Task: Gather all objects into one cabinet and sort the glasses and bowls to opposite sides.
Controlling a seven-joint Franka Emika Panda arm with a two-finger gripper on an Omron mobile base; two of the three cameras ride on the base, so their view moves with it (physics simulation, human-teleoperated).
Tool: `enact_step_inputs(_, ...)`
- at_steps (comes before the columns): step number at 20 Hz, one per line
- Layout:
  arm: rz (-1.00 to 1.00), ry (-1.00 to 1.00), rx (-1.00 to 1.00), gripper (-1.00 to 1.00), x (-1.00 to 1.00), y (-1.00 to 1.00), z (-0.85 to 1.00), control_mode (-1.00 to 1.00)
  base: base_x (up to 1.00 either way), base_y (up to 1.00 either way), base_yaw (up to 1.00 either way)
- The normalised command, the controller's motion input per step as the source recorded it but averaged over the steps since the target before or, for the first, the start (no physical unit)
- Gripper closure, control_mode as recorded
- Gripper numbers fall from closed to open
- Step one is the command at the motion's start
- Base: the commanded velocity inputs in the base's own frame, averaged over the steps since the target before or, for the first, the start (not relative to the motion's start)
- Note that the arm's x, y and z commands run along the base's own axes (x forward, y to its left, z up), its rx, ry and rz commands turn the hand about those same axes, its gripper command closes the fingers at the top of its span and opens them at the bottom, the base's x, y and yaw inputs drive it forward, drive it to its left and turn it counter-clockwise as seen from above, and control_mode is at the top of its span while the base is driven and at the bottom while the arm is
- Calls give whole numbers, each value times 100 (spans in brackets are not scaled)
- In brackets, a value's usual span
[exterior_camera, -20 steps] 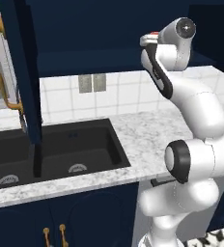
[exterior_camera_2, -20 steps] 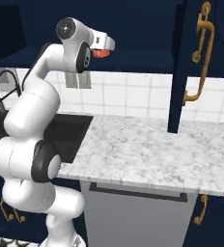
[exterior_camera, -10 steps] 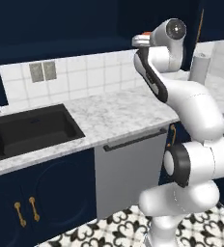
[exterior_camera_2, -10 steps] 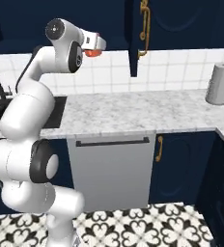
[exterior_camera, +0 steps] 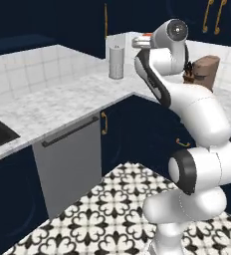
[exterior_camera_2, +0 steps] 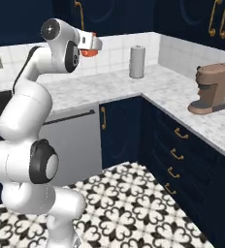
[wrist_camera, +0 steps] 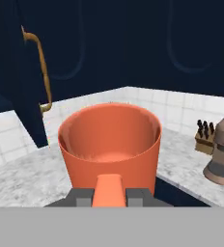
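Claw held high on the raised arm, pinched shut on the handle of the plain bright orange tapered mug. In the hand view the mug sits upright, mouth open toward the camera, inside bare, rim whole. In the right base view the mug shows as an orange patch at the white hand, up in the air above the grey-white marble surface, not touching it. In the left base view the claw is at the end of the forearm, with just a thin red-orange sliver at the hand.

Surroundings: the marble surface runs around an L-shaped corner with white tiled backsplash behind. A grey upright cylinder, looks like a paper towel roll, stands on the surface near the corner. A brown coffee machine sits on the right run of the surface, well apart from the roll. In the hand view a small wooden knife block stands just beside the coffee machine. Navy-blue upper cabinet door with a long curved brass bar handle hangs open at the left of the hand view. A grey dishwasher front sits under the surface. Floor is black-and-white patterned tile.
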Motion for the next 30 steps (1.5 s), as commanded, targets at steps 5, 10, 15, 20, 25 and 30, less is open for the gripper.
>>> enact_step_inputs(5,0,0,0,100,0,0,0,100,-52,0,-79)
enact_step_inputs(10,0,0,0,100,0,0,0,100,-50,-1,-79)
enact_step_inputs(15,0,0,0,100,0,0,0,100,-39,-17,-19)
enact_step_inputs(20,0,0,0,100,0,0,0,100,-37,-98,0)
enact_step_inputs(25,0,0,0,100,0,0,0,100,-36,-100,-12)
enact_step_inputs(30,0,0,0,100,0,0,0,100,7,-62,-30)
